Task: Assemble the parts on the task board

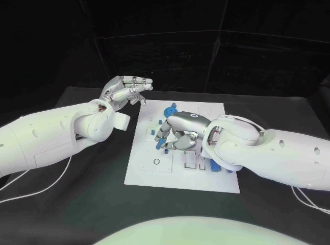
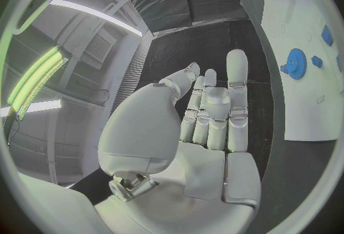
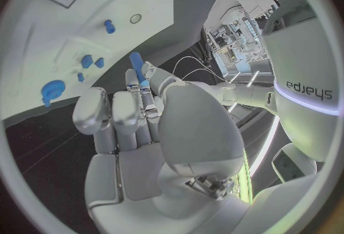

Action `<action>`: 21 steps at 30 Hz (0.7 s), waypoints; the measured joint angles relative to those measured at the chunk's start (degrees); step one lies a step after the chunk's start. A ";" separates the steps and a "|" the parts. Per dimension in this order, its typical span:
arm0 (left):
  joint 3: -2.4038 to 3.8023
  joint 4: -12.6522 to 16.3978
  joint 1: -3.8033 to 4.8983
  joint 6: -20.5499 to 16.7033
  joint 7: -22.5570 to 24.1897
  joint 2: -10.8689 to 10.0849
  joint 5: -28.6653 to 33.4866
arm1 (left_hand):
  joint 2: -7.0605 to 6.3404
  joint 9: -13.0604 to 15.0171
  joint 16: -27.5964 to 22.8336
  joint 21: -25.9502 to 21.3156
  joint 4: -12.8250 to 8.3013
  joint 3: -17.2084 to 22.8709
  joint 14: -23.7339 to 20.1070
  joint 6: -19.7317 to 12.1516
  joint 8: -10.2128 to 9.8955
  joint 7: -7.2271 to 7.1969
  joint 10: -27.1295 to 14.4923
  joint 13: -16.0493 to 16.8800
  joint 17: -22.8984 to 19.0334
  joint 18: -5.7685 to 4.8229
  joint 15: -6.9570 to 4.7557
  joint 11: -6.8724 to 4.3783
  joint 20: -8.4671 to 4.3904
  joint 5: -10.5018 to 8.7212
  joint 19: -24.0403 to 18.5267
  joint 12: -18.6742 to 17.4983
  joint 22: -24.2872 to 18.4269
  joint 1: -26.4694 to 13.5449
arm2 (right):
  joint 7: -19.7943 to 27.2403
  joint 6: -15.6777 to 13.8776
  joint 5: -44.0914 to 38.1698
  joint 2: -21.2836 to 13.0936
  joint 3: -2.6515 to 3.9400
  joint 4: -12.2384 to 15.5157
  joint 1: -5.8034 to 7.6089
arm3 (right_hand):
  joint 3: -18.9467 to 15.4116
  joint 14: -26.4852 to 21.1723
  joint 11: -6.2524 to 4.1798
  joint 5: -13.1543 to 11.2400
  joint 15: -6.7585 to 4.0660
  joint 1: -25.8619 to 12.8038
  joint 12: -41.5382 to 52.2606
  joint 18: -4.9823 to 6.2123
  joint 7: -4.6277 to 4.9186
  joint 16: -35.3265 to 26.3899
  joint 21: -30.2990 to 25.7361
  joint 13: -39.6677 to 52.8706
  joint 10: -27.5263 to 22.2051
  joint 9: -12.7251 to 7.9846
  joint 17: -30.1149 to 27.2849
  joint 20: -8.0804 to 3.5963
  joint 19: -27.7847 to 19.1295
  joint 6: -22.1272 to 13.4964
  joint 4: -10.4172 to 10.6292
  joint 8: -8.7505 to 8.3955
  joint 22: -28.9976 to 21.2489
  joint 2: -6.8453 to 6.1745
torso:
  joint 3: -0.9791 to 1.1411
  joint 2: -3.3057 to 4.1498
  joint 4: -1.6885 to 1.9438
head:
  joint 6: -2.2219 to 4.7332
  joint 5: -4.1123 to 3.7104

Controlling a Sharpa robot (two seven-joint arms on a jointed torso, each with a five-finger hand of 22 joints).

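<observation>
Right hand [image 1: 181,133] is over the middle of the white board [image 1: 154,173], fingers curled down, pinching a slim blue peg [image 1: 160,144] that sticks out below the fingers toward the board. Right wrist view confirms it: the peg [image 3: 136,66] is held between thumb and fingertips, with the hand [image 3: 136,125] above the board [image 3: 71,50].

Left hand [image 1: 126,90] is raised off the board's far-left corner, above the black table [image 1: 76,204]. Fingers are nearly straight and close together, holding nothing. In the left wrist view the hand [image 2: 208,113] has its fingers extended side by side, palm bare, and the board [image 2: 297,10] lies off to one side.

Parts on the board: a blue gear [image 1: 170,109] near the far edge, just beyond the right hand; it also shows in the left wrist view [image 2: 296,63] and the right wrist view [image 3: 51,89]. Small blue pieces [image 3: 92,62] sit near it, and one blue stud [image 3: 109,26] stands further along. Blue pieces [image 1: 201,162] sit beside slots at the near-right of the board, partly hidden by the right arm. A small ring hole [image 1: 156,162] is on the board's near-left part.
</observation>
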 measured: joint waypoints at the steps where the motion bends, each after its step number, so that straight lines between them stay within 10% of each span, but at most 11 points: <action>1: 0.00 0.00 0.00 0.00 0.00 0.00 0.00 | 0.00 0.00 0.00 0.00 0.00 0.00 0.00 0.00 0.00 0.00 0.00 0.00 0.00 0.00 0.00 0.00 0.00 0.00 0.00 0.00 0.00 0.00 | 0.36 0.11 0.03 0.46 -0.01 -0.31 -0.26 | 0.03 0.00 0.00 0.04 0.00 0.00 0.00 0.00 0.00 0.00 0.00 0.00 0.00 0.00 0.00 0.00 0.00 0.00 -0.03 -0.03 0.00 0.00 | 0.00 0.00 0.00 | -0.04 0.08; 21: 0.00 -0.04 0.01 0.05 0.00 0.28 0.01 | 0.00 0.00 0.00 0.00 0.00 0.00 0.00 0.00 0.00 0.00 0.00 0.00 0.00 0.00 0.00 0.00 0.00 0.00 0.00 0.00 0.01 0.00 | 0.90 4.24 -3.98 5.56 -1.57 -5.45 -2.90 | 0.18 0.00 0.00 0.35 0.00 -0.46 -0.45 0.00 -0.06 0.00 0.00 0.00 0.00 -0.08 -0.36 0.00 0.00 -0.08 -0.18 -0.09 -0.21 -0.46 | 0.09 0.04 -0.07 | -0.41 0.98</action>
